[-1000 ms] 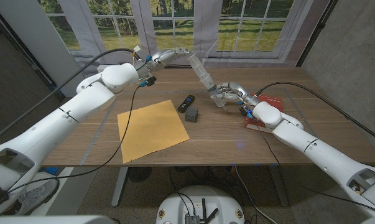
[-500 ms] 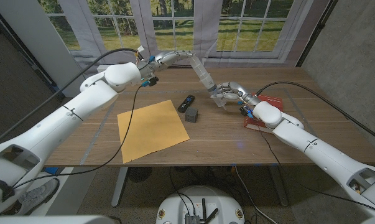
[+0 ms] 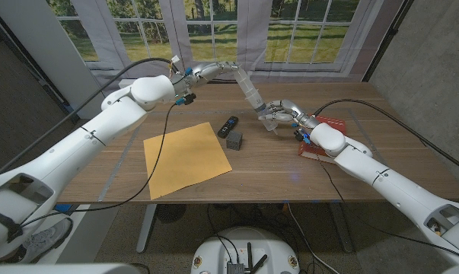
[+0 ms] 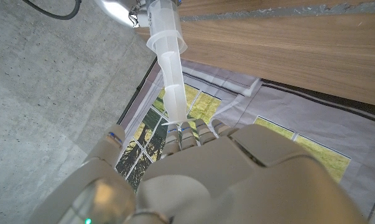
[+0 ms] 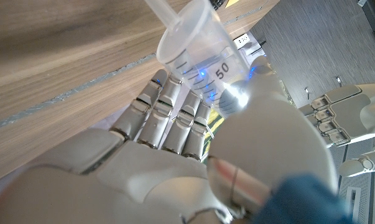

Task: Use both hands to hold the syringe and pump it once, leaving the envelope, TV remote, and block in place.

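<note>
Between the two hands, raised well above the brown wooden tabletop point(image 3: 275, 164), the large clear plastic syringe point(image 3: 252, 97) slants from the left hand down to the right. Ordered by size, the wide tabletop comes first, then the flat tan paper envelope point(image 3: 185, 158), lying well below and short of the left hand; the small red box point(image 3: 326, 135) just under the right wrist; the slim black TV remote point(image 3: 227, 125) and the small dark grey block point(image 3: 235, 139) touching or nearly touching it, both below the syringe and on the near side of the right hand.

The left hand point(image 3: 206, 71) is open, its fingertips at the plunger end, as the left wrist view shows. The right hand point(image 3: 278, 114) wraps its fingers around the marked barrel point(image 5: 203, 59), thumb across it.

The step in hand looks like the pump stroke. To do it well, I would keep the right hand still as the anchor and move only the left along the syringe's own line — any sideways push could bend the plunger or twist the barrel out of the grip.

Room is generous above the tabletop and toward the windows behind the left hand. The tight spot is beneath the right hand — remote, block and red box sit close there, so the stroke should stay high.
</note>
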Robot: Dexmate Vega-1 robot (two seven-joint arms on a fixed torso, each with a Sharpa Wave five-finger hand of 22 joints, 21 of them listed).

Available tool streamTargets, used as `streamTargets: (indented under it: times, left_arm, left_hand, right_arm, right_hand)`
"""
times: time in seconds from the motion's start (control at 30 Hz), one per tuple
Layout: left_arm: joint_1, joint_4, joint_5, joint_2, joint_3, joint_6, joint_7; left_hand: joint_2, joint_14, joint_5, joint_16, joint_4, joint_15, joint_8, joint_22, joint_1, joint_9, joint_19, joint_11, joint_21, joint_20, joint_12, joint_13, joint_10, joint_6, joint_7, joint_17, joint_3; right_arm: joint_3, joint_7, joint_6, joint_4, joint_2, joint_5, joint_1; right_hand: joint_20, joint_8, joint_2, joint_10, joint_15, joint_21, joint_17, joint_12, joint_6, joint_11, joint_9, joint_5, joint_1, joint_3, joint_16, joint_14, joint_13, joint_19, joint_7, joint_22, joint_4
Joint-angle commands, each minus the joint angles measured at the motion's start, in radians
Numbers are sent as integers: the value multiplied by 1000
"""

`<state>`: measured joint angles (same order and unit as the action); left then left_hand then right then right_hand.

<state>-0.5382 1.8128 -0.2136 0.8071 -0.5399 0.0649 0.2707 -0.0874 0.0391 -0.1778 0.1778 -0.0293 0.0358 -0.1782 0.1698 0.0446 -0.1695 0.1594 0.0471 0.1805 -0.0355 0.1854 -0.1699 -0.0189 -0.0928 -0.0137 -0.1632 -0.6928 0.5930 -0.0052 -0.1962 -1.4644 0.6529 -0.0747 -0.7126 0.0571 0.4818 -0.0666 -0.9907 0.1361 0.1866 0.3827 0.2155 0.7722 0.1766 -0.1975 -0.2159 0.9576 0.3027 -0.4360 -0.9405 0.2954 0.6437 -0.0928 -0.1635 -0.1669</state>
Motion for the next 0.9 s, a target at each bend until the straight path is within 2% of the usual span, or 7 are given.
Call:
streamTargets:
  times: [0.03,0.43,0.9]
  left_arm:
    - [11,-2,6,-1,-13,19,28]
    - [16,1,9,2,-22,37,45]
    - [25,-14,8,-2,-35,42,66]
  left_hand:
    - [-55,-13,0,6,-4,73,-5,4,-4,-3,2,2,9,-27,9,-1,-13,-12,3,0,-1]
    - [-56,-34,-1,7,0,66,-11,4,-10,-3,1,1,11,-32,11,-2,-30,-36,16,-1,-2]
    - [-55,-44,-1,6,6,63,-9,3,-16,-3,-2,0,12,-33,11,-2,-39,-41,20,-2,-2]
  right_arm:
    - [-1,-2,-7,5,-3,-1,3]
    - [-1,0,-17,11,-5,0,7]
    - [3,4,-6,9,-11,4,18]
  right_hand:
    - [47,-5,177,-29,105,2,4,6,103,20,-5,-3,193,2,3,-11,3,-1,-98,-3,-1]
    - [46,-10,179,-31,103,2,8,5,107,20,-6,-2,191,0,8,-13,3,-1,-97,-3,3]
    - [47,-11,178,-43,105,2,16,10,118,21,-6,-2,191,-1,10,-21,8,1,-94,-3,2]
